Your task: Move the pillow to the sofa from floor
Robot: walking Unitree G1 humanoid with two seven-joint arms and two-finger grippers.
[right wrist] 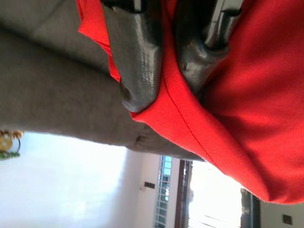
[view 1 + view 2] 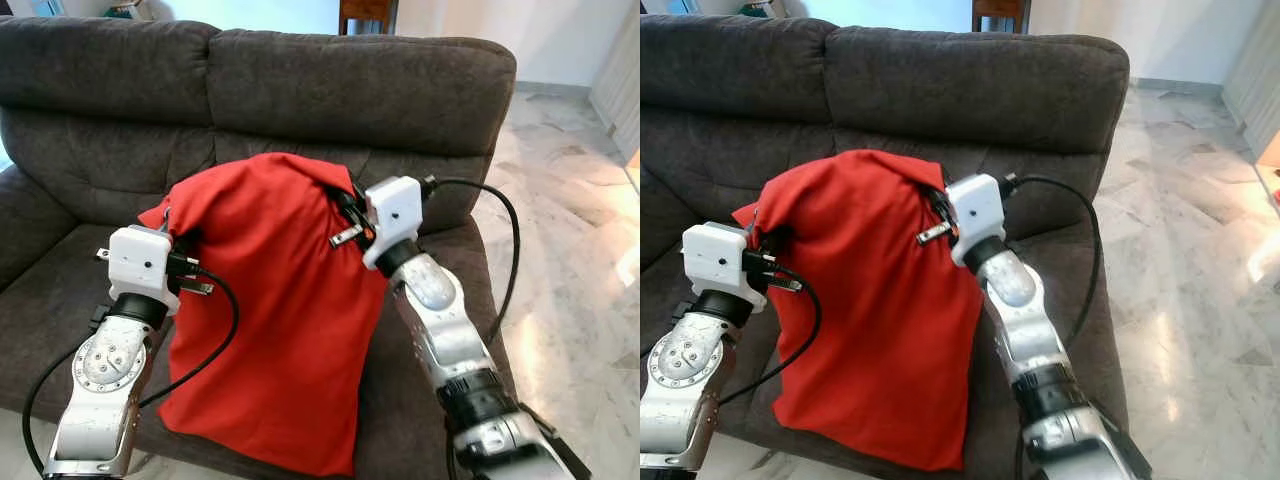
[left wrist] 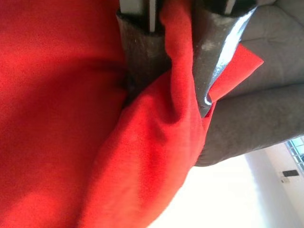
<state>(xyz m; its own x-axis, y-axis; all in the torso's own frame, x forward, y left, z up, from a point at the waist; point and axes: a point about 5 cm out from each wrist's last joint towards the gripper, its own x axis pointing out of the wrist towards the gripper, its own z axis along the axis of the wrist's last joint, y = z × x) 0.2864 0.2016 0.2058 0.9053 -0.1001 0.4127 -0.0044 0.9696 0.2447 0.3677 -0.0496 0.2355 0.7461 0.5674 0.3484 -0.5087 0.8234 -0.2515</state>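
Over the grey sofa (image 2: 300,90) seat, your left gripper (image 2: 178,240) and right gripper (image 2: 345,215) each pinch the red pillow's (image 2: 270,320) upper edge, holding it upright.

To our right we see a pale marble floor (image 2: 575,290), glossy and veined with grey, catching a bright patch of light; behind it stands a white wall (image 2: 555,35) with a low skirting along its foot; above we make out the dark wooden legs of a chair (image 2: 365,12); at the top left corner we catch a bit of window (image 2: 45,7), too cropped to tell more.
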